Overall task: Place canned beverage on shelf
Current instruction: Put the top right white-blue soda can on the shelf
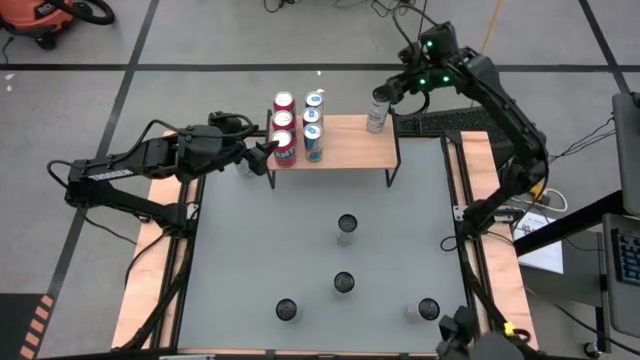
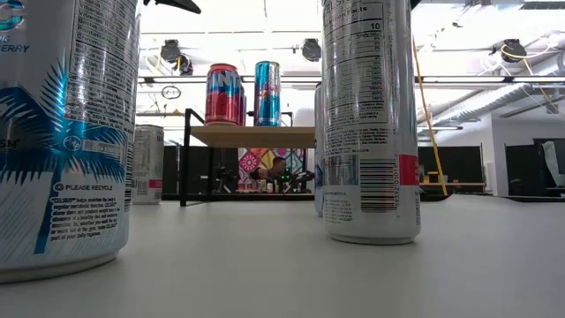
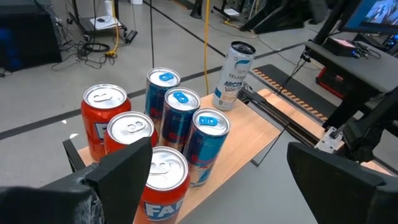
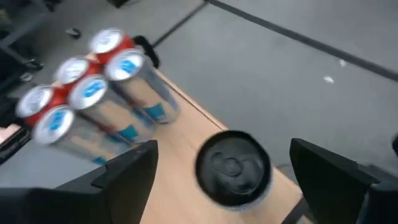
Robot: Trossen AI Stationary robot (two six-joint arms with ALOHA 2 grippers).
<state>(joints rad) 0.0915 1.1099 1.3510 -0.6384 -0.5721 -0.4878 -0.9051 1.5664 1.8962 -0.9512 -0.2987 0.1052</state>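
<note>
On the near part of the grey surface (image 1: 300, 260) 4 cans stood apart: 1 at the near left (image 1: 288, 310), 1 at the near right (image 1: 428, 309), 1 in the middle (image 1: 344, 283) and 1 farther in (image 1: 347, 228). In the low view, 2 of them loomed close, 1 at the left edge (image 2: 62, 132) and 1 right of centre (image 2: 369, 119).

Beyond them, along the far edge of the surface, stood the shelf (image 1: 350, 145), its light-brown wooden top on thin black legs. On its left end 6 cans stood packed together, 3 red ones (image 1: 283, 125) in a row and 3 blue ones (image 1: 313, 125) just beside them. A white can with a dark lid (image 1: 378, 110) stood upright on the shelf's far edge, toward the right end and well apart from the 6.

The left hand (image 1: 268, 150) was at the left end of the shelf, just beside the nearest red can, its fingers (image 3: 124, 168) spread wide and holding nothing. The right hand (image 1: 392, 92) was just above the white can, fingers (image 4: 134, 165) wide on either side of the dark lid (image 4: 233, 167) and clear of it.

A short can (image 2: 147, 164) showed on the surface left of the shelf in the low view.
</note>
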